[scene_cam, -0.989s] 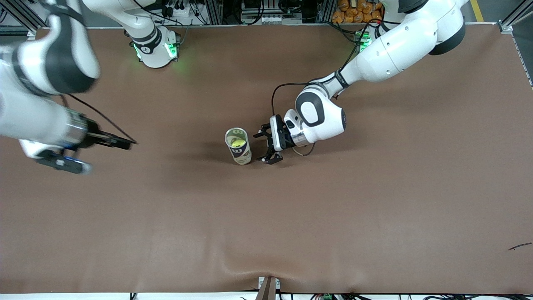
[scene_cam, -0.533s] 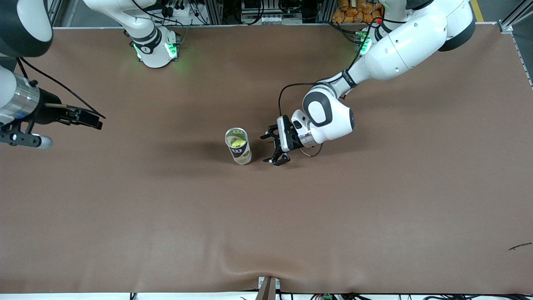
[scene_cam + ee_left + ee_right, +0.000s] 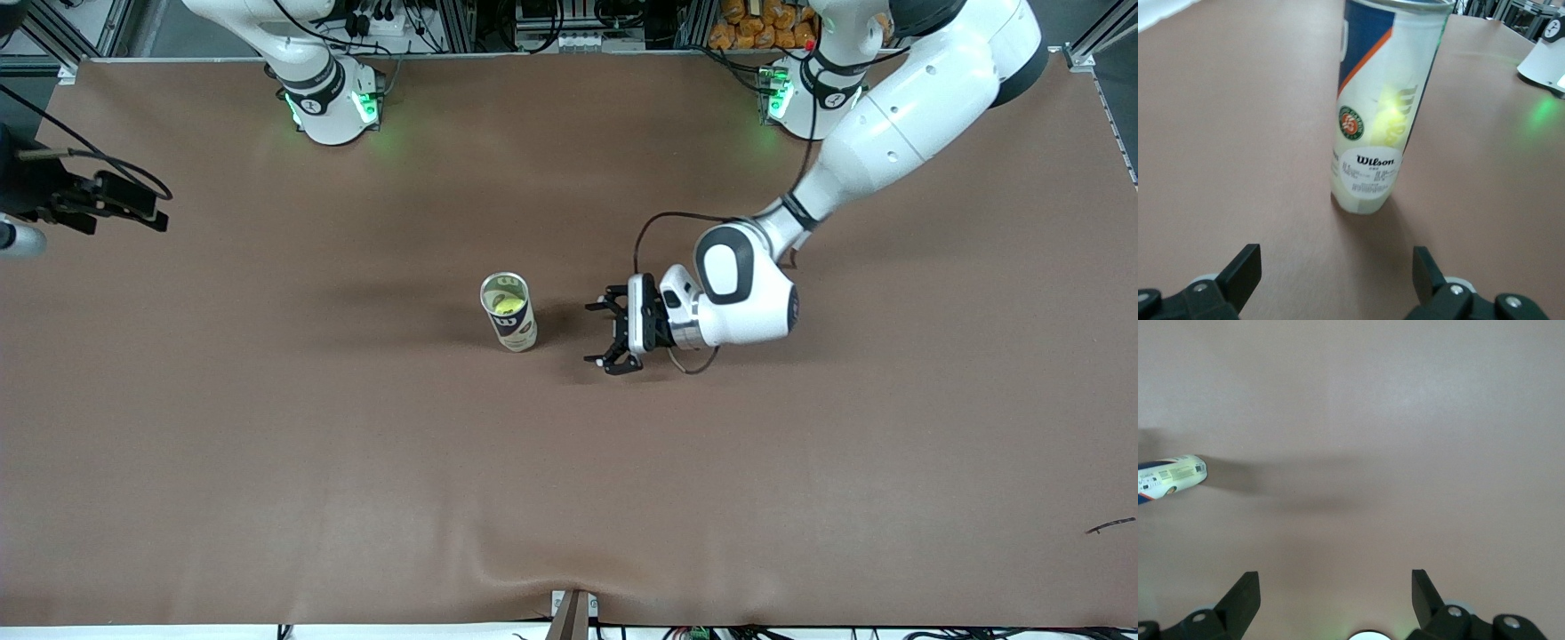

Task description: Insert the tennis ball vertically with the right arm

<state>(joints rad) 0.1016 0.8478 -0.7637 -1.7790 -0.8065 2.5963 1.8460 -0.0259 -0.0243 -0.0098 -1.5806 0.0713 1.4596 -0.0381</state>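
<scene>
can [image 3: 508, 312]: white, blue-and-orange label | ball [image 3: 507, 305] inside: yellow-green | table [image 3: 569, 462]: brown | left tool [image 3: 608, 333]: black

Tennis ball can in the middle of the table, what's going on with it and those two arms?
The tennis ball can stands upright mid-table with a yellow tennis ball already inside. Neither gripper holds anything. The left gripper is open, low beside the can and apart from it. The right gripper is open too, at the right arm's end of the table.

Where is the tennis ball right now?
It sits inside the upright can at mid-table in the front view, beside the open left gripper.
</scene>
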